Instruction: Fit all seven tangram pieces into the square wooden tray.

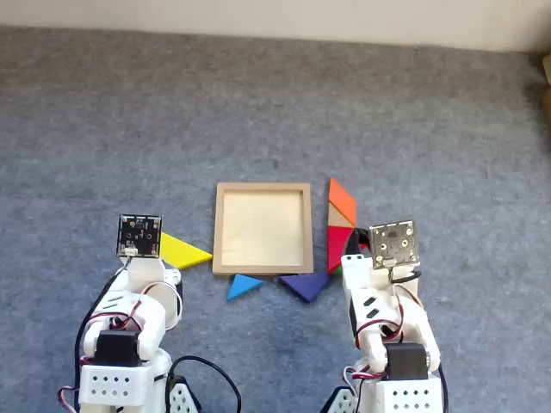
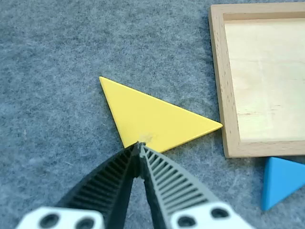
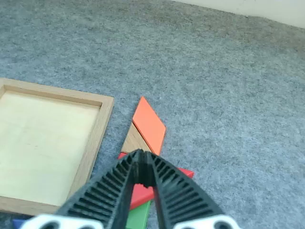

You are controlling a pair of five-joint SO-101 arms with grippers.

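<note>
The square wooden tray (image 1: 263, 187) lies on the carpet with nothing inside it. A yellow triangle (image 2: 150, 119) rests beside the tray (image 2: 220, 81), one tip touching the rim. My left gripper (image 2: 139, 145) is shut, its tips at the yellow triangle's near edge with nothing between them. A light blue triangle (image 2: 281, 180) and a dark blue triangle (image 1: 304, 286) lie at the tray's front edge. On the tray's other side sit an orange parallelogram (image 3: 149, 125), a tan piece (image 3: 134, 141), a red triangle (image 3: 143, 193) and a green piece (image 3: 139, 214). My right gripper (image 3: 141, 152) hangs shut above the red triangle.
Grey carpet covers the whole work surface. Open carpet stretches behind the tray toward the pale wall (image 1: 275, 17). Both arm bases (image 1: 120, 370) stand at the near edge.
</note>
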